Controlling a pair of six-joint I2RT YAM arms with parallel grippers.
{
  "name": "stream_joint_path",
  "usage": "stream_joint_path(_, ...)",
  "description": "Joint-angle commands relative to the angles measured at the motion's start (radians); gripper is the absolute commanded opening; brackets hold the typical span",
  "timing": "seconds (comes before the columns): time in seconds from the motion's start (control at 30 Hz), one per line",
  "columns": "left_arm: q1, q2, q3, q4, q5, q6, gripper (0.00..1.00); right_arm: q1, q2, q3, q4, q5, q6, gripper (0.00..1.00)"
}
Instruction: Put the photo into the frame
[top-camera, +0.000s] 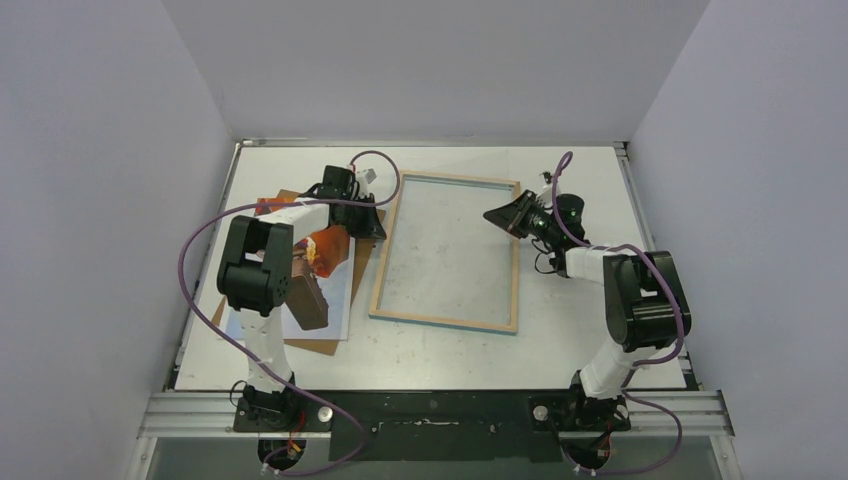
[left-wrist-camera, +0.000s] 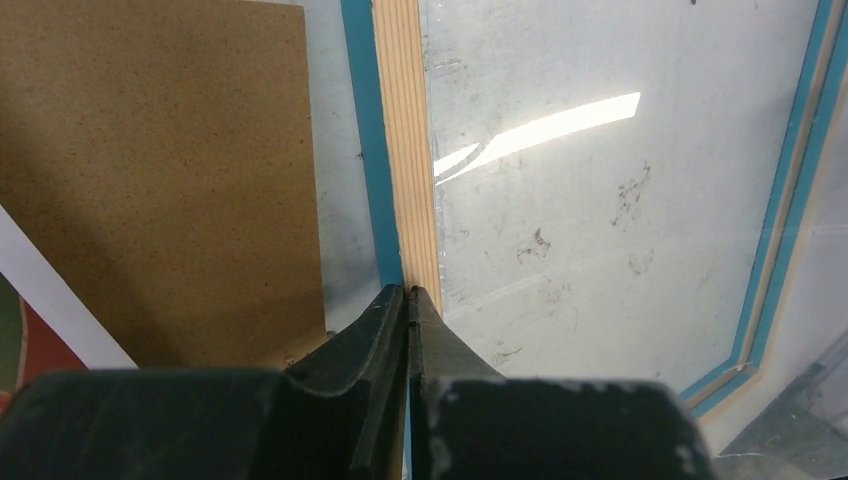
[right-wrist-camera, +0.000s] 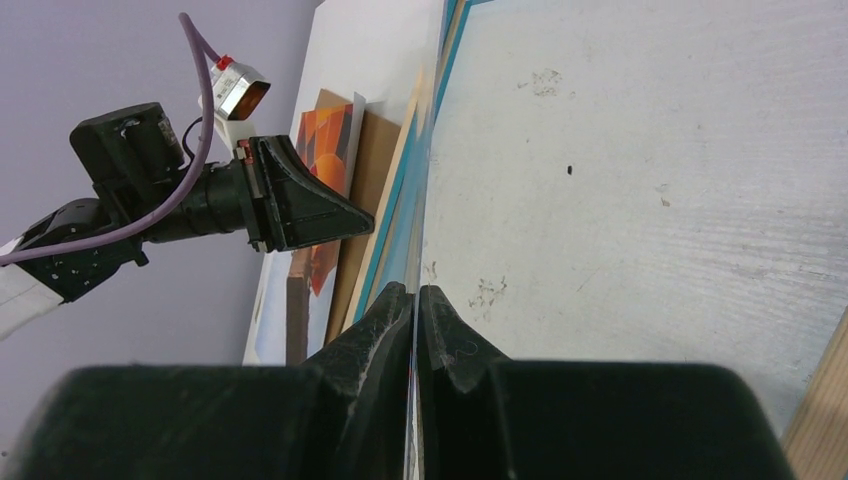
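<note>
The frame (top-camera: 385, 262) lies wooden side up in the middle of the table, its blue border (left-wrist-camera: 362, 120) showing along the edge. The smudged table top shows through its opening. The photo (top-camera: 338, 288), an orange balloon print, rests on a brown backing board (top-camera: 312, 345) left of the frame, partly under my left arm. My left gripper (left-wrist-camera: 410, 291) is shut, with its tips over the frame's left rail (left-wrist-camera: 405, 150) and nothing visible between them. My right gripper (right-wrist-camera: 412, 290) is at the frame's right side, shut on the thin clear sheet (right-wrist-camera: 427, 170) seen edge-on.
The backing board (left-wrist-camera: 150, 180) lies close beside the frame's left rail, with the photo's white edge (left-wrist-camera: 45, 300) over it. The left gripper (right-wrist-camera: 365, 215) points at the frame from close above. Grey walls enclose the table on three sides.
</note>
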Motion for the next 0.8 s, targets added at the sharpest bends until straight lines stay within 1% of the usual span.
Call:
stream_joint_path(0.0,-0.011,0.033,0.025,-0.014,-0.009,0.018,0.01,-0.005,0.005,0.015,0.105,-0.004,0.002,0.05)
stream_joint_path(0.77,-0.013,0.038,0.022,-0.025,0.008,0.024,0.0,-0.003,0.096,-0.042,0.189,0.093,0.057,0.05)
